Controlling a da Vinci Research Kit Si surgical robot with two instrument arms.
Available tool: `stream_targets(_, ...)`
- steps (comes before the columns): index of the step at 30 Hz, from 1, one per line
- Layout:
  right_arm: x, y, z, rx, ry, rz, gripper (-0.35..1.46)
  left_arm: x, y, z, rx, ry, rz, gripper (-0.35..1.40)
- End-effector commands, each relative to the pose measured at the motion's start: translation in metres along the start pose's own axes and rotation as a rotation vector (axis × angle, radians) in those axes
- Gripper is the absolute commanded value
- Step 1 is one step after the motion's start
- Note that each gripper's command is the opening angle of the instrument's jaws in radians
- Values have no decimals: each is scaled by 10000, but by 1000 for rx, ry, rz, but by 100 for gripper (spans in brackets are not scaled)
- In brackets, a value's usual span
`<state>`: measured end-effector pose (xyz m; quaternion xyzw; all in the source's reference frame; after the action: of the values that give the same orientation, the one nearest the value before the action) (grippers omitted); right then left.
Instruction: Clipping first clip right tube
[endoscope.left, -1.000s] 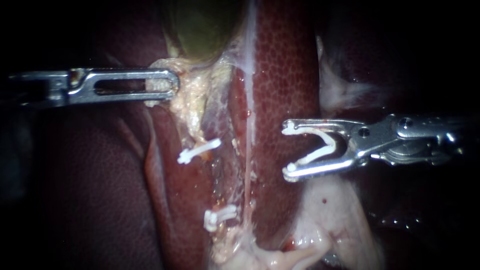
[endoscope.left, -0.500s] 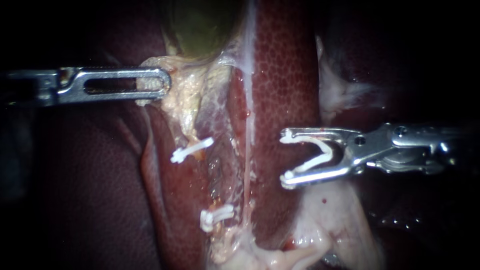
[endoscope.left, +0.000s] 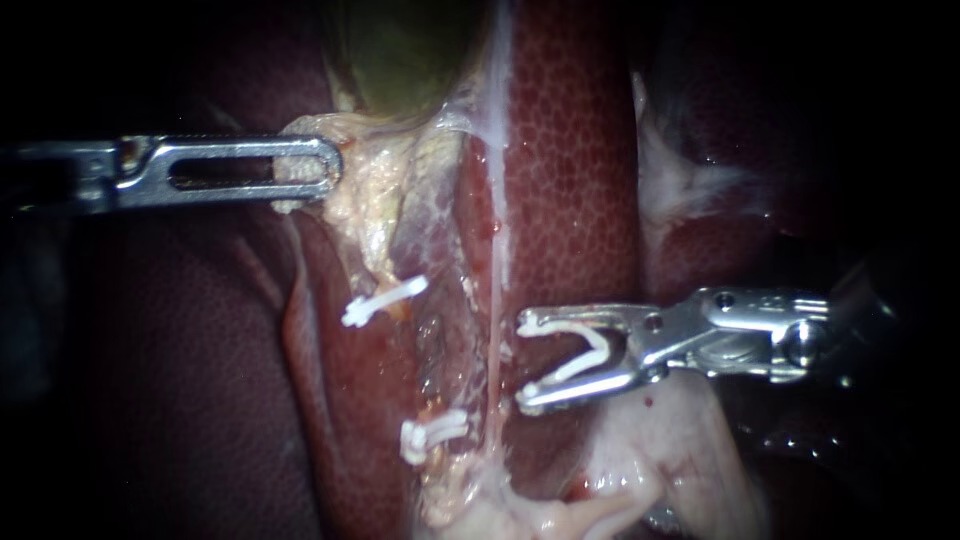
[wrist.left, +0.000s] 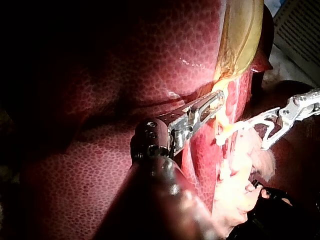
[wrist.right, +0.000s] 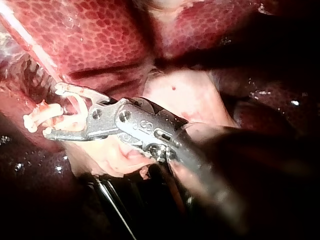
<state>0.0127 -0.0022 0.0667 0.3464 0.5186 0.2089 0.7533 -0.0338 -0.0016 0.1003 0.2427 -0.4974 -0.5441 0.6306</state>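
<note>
My right instrument, a clip seated between its jaws, lay just right of the right tube. Two fitted clips sat left of it. My left instrument held tissue below the gallbladder.

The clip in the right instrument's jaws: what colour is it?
The clip is white, clearest in the endoscope view.

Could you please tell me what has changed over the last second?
The right instrument, carrying its white clip, moved left and down in the endoscope view, up to the thin tube. The left instrument drew the pale tissue slightly left at first, then held. The upper clip and lower clip kept their places on the tissue.
</note>
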Motion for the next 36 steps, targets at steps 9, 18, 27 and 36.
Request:
stream_targets(9, -30, 24, 23, -3, -18, 37, 58, 0, 0, 0, 0, 0, 0, -30)
stream_targets(18, -35, 34, 39, -12, -16, 51, 58, 1, -2, -1, -1, -1, 0, -30)
stream_targets(27, -42, 37, 53, 0, -18, 69, 57, 1, -2, -1, -1, -1, 0, -30)
stream_targets(36, -48, 36, 70, 35, -28, 115, 55, 2, -2, -1, -2, -1, 0, -32)
